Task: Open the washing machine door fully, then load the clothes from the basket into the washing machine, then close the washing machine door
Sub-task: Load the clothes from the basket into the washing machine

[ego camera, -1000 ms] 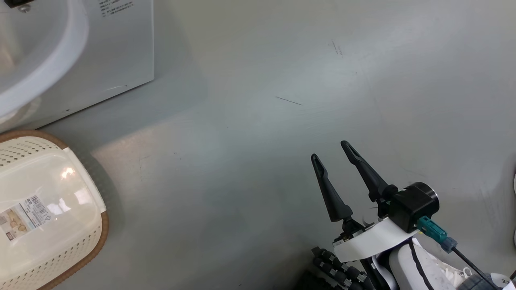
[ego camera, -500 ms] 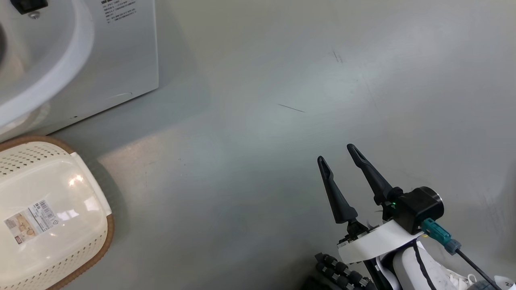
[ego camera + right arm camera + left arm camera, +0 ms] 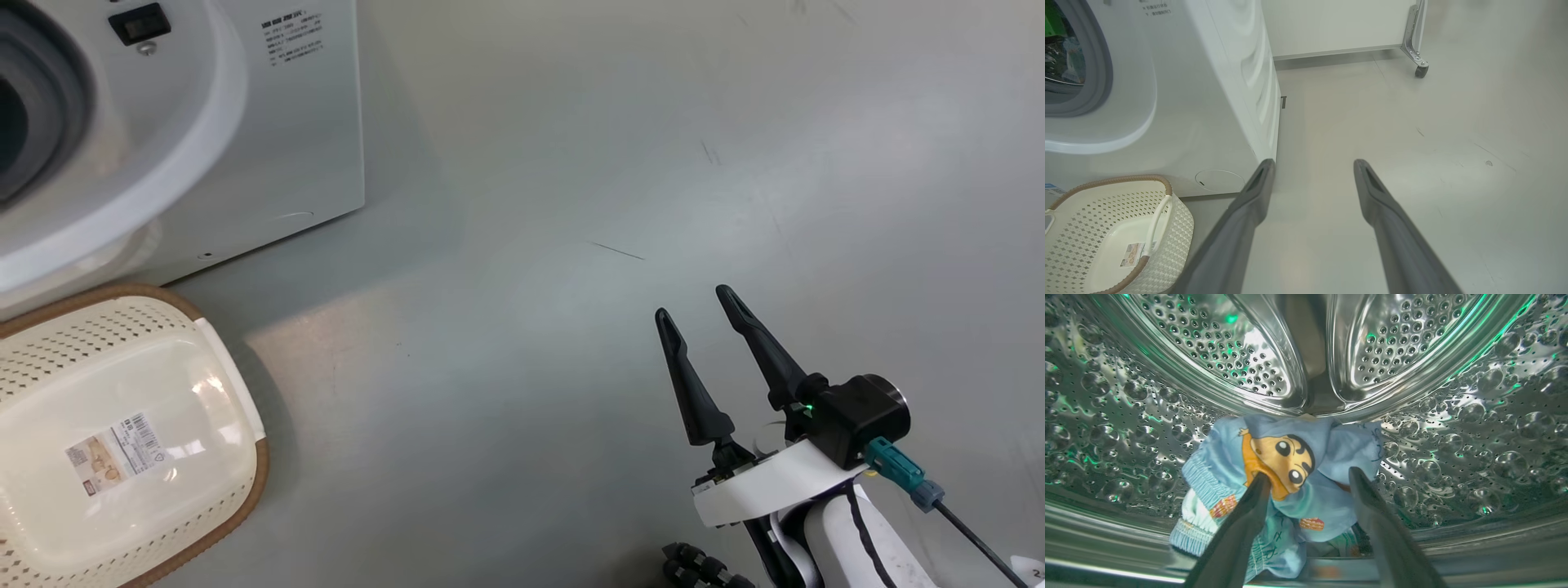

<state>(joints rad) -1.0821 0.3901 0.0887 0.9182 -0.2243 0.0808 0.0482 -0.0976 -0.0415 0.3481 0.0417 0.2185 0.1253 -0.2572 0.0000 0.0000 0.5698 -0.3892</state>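
Observation:
My left gripper (image 3: pixel 1309 474) is inside the washing machine's steel drum (image 3: pixel 1474 437), open. Its fingers stand apart on either side of the clothes (image 3: pixel 1290 457), a light blue bundle with an orange figure lying on the drum's bottom. The white washing machine (image 3: pixel 269 147) fills the upper left of the head view, its grey rubber ring (image 3: pixel 57 90) at the edge. The washing machine door is out of view. Below it sits the cream basket (image 3: pixel 82 343), holding only a paper label. My right gripper (image 3: pixel 692 302) hangs open over bare floor at the lower right. The right wrist view shows that gripper (image 3: pixel 1312 163), the machine (image 3: pixel 1208 102) and the basket (image 3: pixel 1180 220).
The grey floor (image 3: pixel 531 204) stretches to the right of the machine and basket. A white unit on a caster wheel (image 3: pixel 1421 71) stands behind the machine's far corner. A black ribbed part (image 3: pixel 694 563) of my base shows beside the right arm.
The head camera has turned, so more of the washing machine front and basket shows. My left gripper has gone from shut to open. The right gripper has risen a little, still open.

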